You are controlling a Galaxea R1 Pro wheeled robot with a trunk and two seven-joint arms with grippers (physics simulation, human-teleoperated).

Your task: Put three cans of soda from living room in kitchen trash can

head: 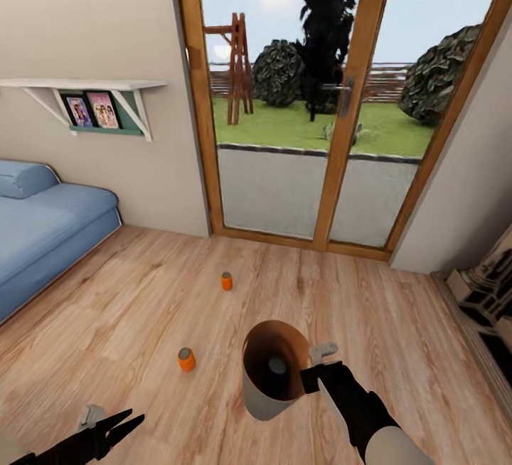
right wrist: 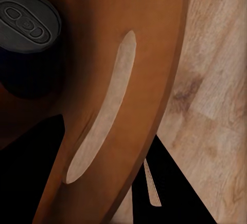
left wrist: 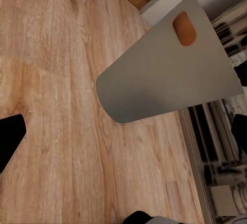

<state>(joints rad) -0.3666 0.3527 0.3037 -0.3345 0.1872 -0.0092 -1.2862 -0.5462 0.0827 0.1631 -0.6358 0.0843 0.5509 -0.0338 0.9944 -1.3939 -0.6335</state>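
Even, bright daylight by the glass doors (head: 313,95); shadows on the floor (head: 142,294) are faint, and straight edges stay straight, only leaning with the wide view.

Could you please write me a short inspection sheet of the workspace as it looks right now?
Surface: reddish-brown wood floor.
Job's things: two orange cans stand upright on the floor, the near orange can and the far orange can; a dark blue can already sits inside the bin, which is held off the floor, pale grey outside, brown-orange inside.
Clutter: nothing seen.
Grippers: right gripper is clamped on the bin's rim, one finger inside, one outside; left gripper is open and empty, low beside the bin.
Cables: nothing seen.
Surroundings: blue sofa, wall shelf with framed pictures, wood-framed glass garden doors.
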